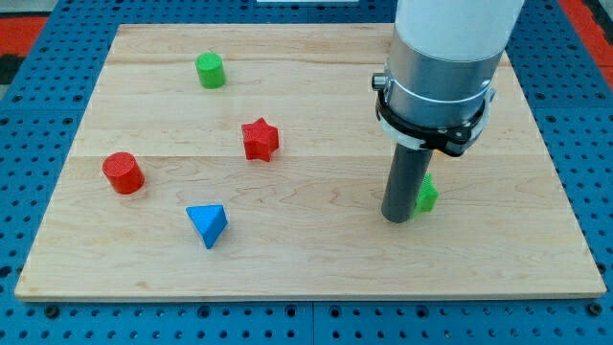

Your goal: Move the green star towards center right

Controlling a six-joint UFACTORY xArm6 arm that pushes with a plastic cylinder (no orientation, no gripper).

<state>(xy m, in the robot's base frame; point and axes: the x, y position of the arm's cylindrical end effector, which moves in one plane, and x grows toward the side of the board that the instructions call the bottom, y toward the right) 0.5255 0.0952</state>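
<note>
Nearest the view's bottom edge, a blue triangular block (208,225) sits on the pale wooden board (316,273), left of centre, one corner pointing down toward us. Up and to its left stands a red cylinder (124,172), close to the board's left edge. A red star (260,139) lies near the middle of the board, and a green cylinder (210,70) stands well apart from it toward the view's top left.

On the view's right, our arm comes down from the top edge: a wide white and grey housing ringed by a black clamp, ending in a straight dark rod. We carry no hand or jaws here, so nothing is held or gripped; the rod simply meets the board. My tip (398,218) rests on the wood right of centre, touching or just beside the green star (426,195), which peeks out from behind the rod on its right side. Most of that star is hidden by the rod, and only a few green points show. The star lies in the board's right half, roughly at mid-height, well apart from every other block.
</note>
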